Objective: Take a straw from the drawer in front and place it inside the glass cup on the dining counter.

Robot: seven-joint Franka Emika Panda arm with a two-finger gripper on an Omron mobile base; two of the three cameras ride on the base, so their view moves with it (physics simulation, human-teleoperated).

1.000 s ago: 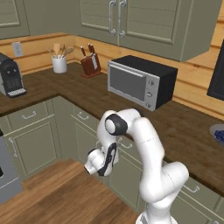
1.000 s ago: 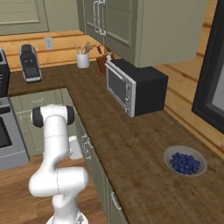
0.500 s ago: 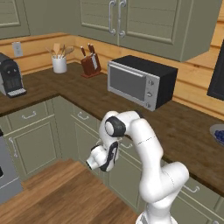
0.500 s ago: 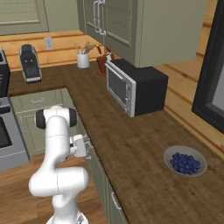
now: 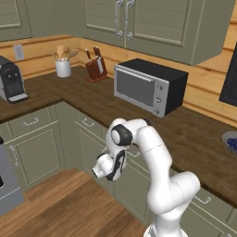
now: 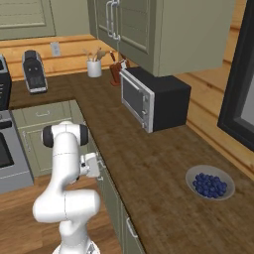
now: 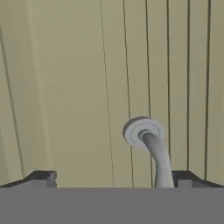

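Though perhaps unshut, gripper [image 7: 111, 179] at handle [image 7: 151, 146].

1. The white arm rises from its base, bends at a dark elbow joint and folds downward.
2. The end effector [image 5: 107, 167] hangs low, below bench height, pointing sideways.
3. In the hand view its two dark fingertips [image 7: 42, 178] stand wide apart, gripping nothing.

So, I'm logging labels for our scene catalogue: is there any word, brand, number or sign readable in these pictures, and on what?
None can be read.
The microwave has small knobs but no legible marks.
The coffee machine shows no brand.
The drawer front by the gripper is plain, with only its handle.
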